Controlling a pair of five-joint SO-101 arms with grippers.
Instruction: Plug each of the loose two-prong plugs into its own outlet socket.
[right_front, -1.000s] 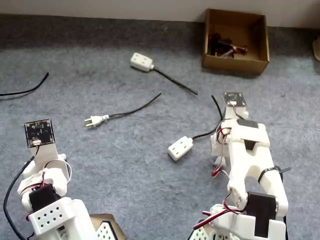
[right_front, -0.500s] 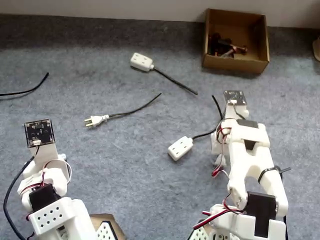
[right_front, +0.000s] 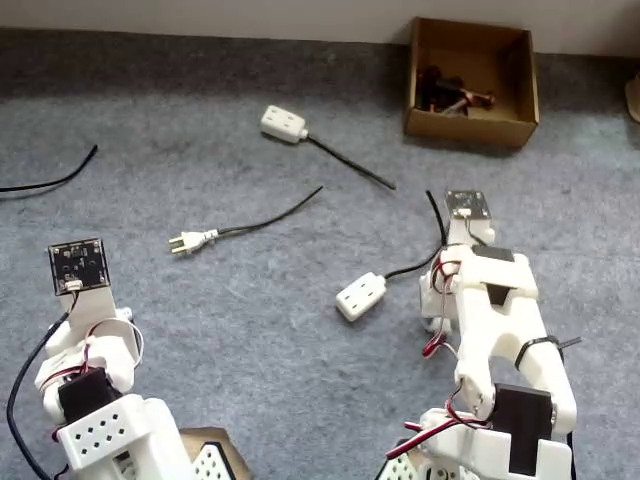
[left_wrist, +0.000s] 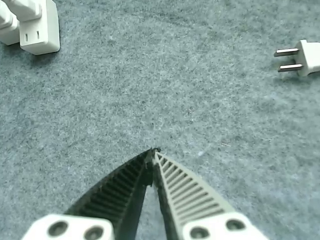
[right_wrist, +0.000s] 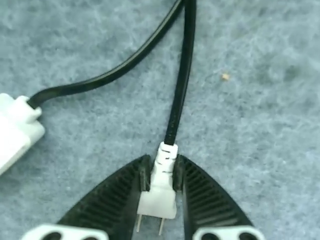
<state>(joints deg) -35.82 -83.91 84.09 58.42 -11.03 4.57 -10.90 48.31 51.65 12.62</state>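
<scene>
So the left gripper (left_wrist: 153, 154) is pinched together, tips touching, over grey carpet (left_wrist: 165, 90). A white socket (left_wrist: 39, 31) and a loose plug (left_wrist: 300, 56) lie well apart beyond it.

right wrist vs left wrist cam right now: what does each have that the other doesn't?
Right wrist: right gripper partly open around a white two-prong plug with a black cord. Left wrist: left gripper shut and empty, a loose white two-prong plug lying apart. Both: grey carpet and a white plastic outlet block.
</scene>
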